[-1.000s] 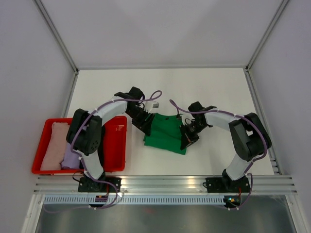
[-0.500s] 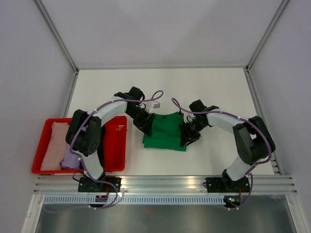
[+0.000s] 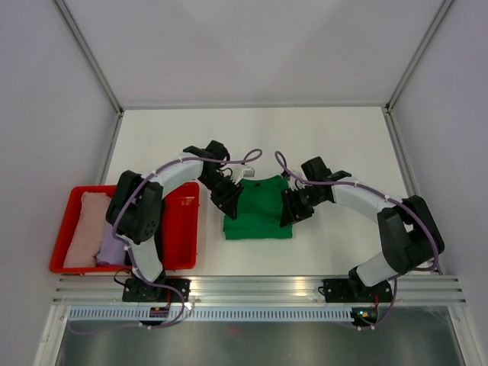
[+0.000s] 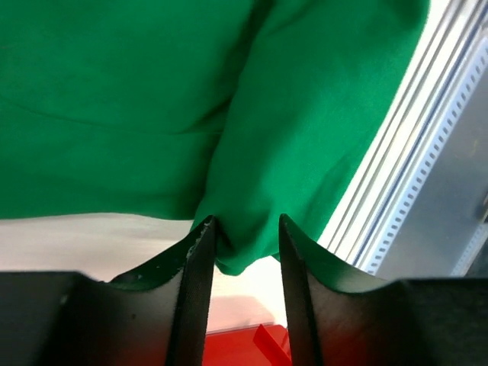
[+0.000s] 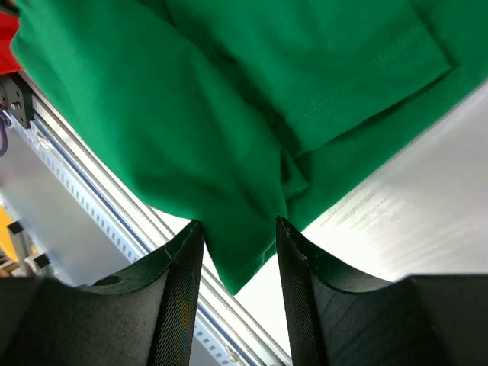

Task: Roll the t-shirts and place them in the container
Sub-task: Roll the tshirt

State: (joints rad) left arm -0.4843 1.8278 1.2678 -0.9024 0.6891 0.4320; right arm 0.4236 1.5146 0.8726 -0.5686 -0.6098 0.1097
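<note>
Top external: arms [image 3: 171, 171] bend inward at green t-shirt [image 3: 259, 210], left gripper [image 3: 229, 207] parted around a fold of it, right gripper [image 3: 288, 215] parted.

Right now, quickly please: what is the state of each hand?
Left hand: fold of the green t-shirt between its fingers; not gripped.
Right hand: open, a t-shirt corner lies between its fingers.

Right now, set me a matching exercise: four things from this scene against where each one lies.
1 green t-shirt
2 red tray
3 pale pink t-shirt
4 lavender t-shirt

A in the tray, against its left wall
B on the bare table, right of the tray
C at the near left, holding two shirts
D in the tray, right of the pink one

Pairs: 1-B, 2-C, 3-A, 4-D.
</note>
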